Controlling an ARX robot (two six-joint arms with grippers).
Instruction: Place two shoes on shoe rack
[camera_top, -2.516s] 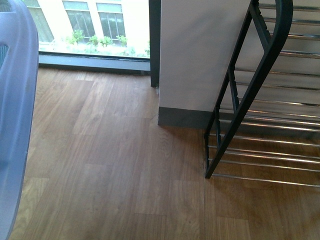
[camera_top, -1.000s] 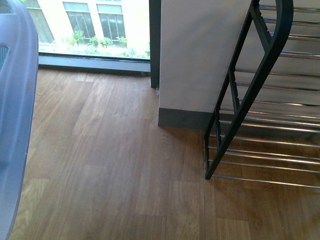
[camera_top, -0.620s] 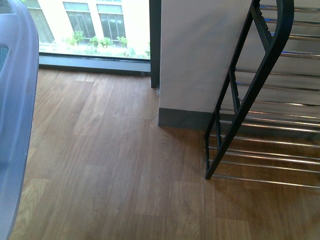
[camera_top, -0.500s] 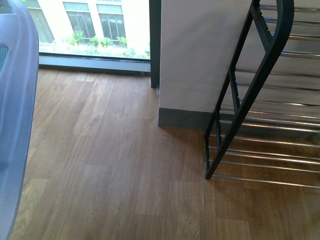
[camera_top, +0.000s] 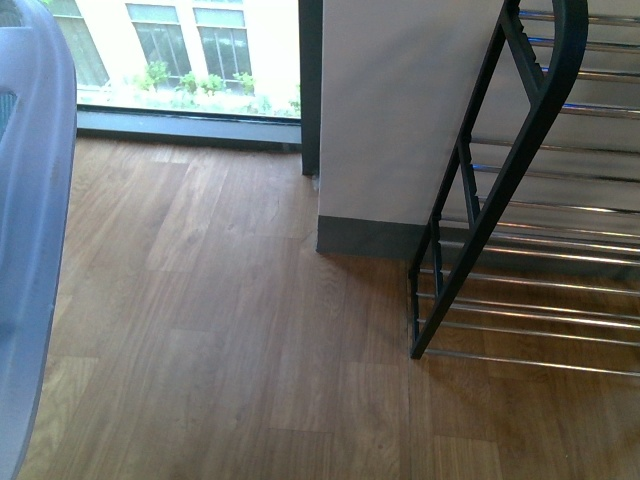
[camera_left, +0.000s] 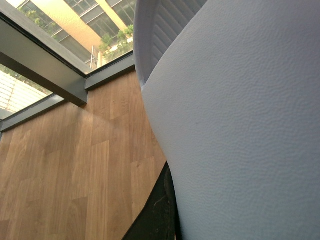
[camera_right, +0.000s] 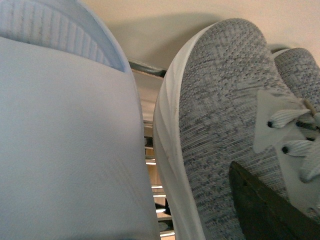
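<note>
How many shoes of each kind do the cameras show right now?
Sandals: 2, one in the left wrist view, one in the right wrist view
Sneakers: 2, both in the right wrist view
Total: 4

Daylight pours in through the window (camera_top: 190, 55), which shows a building and green plants outside, and leaves a soft sheen on the wooden floor (camera_top: 230, 330) below it. Beside the window the pale blue slide sandal (camera_top: 30, 230) is a close, out-of-focus blur, while the shoe rack (camera_top: 520, 190) bars glint sharply. Both wrist views are evenly lit, with crisp texture on the grey sneaker (camera_right: 220, 130)
</note>
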